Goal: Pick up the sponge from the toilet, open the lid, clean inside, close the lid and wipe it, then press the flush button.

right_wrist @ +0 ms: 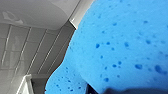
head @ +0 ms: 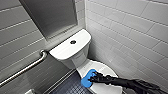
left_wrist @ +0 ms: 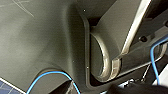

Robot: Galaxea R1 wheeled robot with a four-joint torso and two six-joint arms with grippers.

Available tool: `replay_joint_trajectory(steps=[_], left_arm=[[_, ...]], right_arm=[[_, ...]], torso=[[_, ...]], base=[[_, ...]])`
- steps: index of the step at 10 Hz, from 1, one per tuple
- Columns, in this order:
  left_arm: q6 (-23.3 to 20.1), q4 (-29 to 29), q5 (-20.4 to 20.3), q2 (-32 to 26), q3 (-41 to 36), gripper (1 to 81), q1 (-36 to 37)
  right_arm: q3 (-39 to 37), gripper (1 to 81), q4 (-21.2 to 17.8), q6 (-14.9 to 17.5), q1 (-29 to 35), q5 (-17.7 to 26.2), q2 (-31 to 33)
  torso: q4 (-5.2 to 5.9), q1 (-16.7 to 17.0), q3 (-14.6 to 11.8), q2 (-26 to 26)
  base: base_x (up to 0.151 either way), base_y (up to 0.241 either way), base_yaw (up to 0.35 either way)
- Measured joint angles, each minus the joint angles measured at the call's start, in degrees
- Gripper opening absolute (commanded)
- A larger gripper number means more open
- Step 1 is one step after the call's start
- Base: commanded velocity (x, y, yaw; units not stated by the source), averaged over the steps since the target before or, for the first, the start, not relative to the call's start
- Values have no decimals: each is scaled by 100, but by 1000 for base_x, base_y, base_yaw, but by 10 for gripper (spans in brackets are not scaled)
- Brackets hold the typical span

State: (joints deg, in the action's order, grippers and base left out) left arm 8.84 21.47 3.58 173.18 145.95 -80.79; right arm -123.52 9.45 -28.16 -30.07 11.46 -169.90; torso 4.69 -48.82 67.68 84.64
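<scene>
Lid (head: 105,72) is lying shut over the bowl. You are seeing my right gripper holding the sponge (head: 86,80) against the lid's left edge in the head view, beside the dark tiled floor (head: 70,87). Floor is bearing the toilet (head: 75,58). Tank top (head: 63,48) is carrying the round button (head: 73,42).

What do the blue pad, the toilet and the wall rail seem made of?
The sponge looks like soft matte foam, dotted with pores. The toilet looks like glazed ceramic: white, glossy, reflective. The rail is probably metal, judging by its dull grey sheen.
</scene>
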Motion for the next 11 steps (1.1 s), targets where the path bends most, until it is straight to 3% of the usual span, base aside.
replay_joint_trajectory(steps=[1, 3, 7, 11], left_arm=[[-2, 0, 5, 0, 0, 811, -2], [-2, 2, 2, 0, 0, 811, -2], [-2, 2, 2, 0, 0, 811, -2], [-2, 2, 2, 0, 0, 811, -2]], right_arm=[[61, 10, 6, 0, -123, -217, 74], [581, 10, 17, 0, -190, -187, 485], [2059, 10, 24, -30, -344, -177, 1886], [2666, 10, 24, -34, -1170, -636, 3089]], torso=[[0, 0, 0, 0], [0, 0, 0, 0], [0, 0, 0, 0], [0, 0, 0, 0]], base=[[0, 0, 0], [0, 0, 0], [0, 0, 0], [0, 0, 0]])
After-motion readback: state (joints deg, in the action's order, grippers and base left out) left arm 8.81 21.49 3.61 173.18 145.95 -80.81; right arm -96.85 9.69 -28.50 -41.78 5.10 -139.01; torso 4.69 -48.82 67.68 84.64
